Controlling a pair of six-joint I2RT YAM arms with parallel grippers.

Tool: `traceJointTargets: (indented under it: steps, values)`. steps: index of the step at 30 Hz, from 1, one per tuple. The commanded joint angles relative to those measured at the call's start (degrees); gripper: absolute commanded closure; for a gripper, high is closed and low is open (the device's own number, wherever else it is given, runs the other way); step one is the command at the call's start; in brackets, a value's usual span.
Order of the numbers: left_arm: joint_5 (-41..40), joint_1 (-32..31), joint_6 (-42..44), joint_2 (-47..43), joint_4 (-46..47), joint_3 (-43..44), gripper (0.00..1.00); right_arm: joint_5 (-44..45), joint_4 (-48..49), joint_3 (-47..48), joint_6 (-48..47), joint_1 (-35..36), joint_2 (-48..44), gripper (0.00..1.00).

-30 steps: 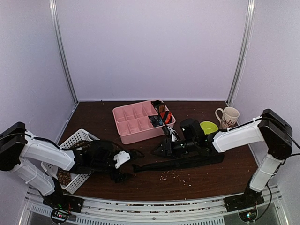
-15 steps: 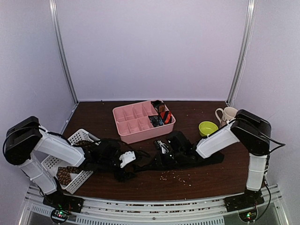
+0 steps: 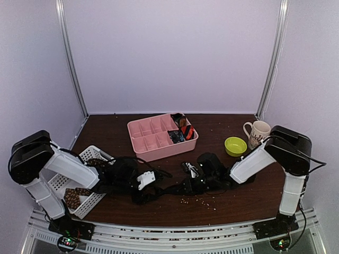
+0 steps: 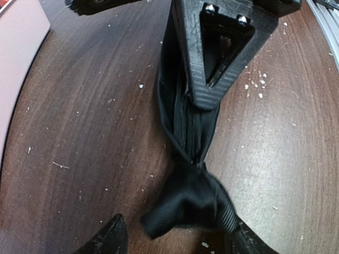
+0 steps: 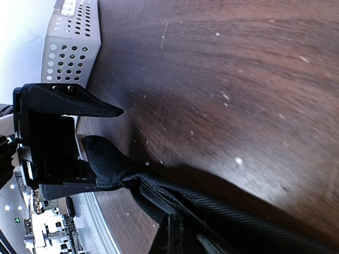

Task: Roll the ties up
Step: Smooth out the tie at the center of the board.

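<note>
A plain black tie (image 3: 168,189) lies along the front of the table between my two grippers. In the left wrist view its bunched end (image 4: 185,203) sits between the fingertips of my left gripper (image 4: 175,241), which is open, the end resting against the right finger. My right gripper (image 3: 186,183) is shut on the black tie a short way along it; it shows clamped over the fabric in the left wrist view (image 4: 220,53). In the right wrist view the tie (image 5: 238,211) runs from my right gripper (image 5: 180,238) to the left gripper (image 5: 79,143).
A pink compartment tray (image 3: 145,138) at the back middle holds rolled ties (image 3: 183,129). A white basket (image 3: 87,156) at the left holds brown patterned ties (image 3: 71,200). A green bowl (image 3: 235,144) and a mug (image 3: 258,132) stand at the right. Crumbs lie near the front.
My right gripper has come towards the front edge with the black tie, which is now bunched narrow. My left gripper has moved right up to the tie's end.
</note>
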Motion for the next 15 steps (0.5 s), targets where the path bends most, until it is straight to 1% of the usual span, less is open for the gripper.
traceJointTargets:
  steps: [1, 5, 8, 11, 15]
  values:
    - [1.81, 0.37, 0.06, 0.98, 6.94, -2.10, 0.36, 3.08, -4.33, -4.04, 0.82, -0.71, 0.38, 0.99]
    - [1.48, 0.28, -0.42, 1.52, 11.29, -3.95, 0.37, 2.02, -3.95, -2.27, 1.53, -0.35, -0.62, 0.98]
    - [1.32, 0.28, -0.61, 1.20, 13.49, -4.90, 0.38, 1.93, -5.22, -0.03, 1.01, 0.56, -3.33, 0.96]
    - [1.05, 0.26, -0.46, 1.77, 14.14, -4.88, 0.40, 1.96, -6.41, 1.98, 0.34, 1.18, -5.40, 0.94]
    - [0.75, 0.15, -0.16, 3.10, 14.67, -4.72, 0.43, 3.20, -10.93, 5.06, -1.92, 1.18, -5.82, 0.93]
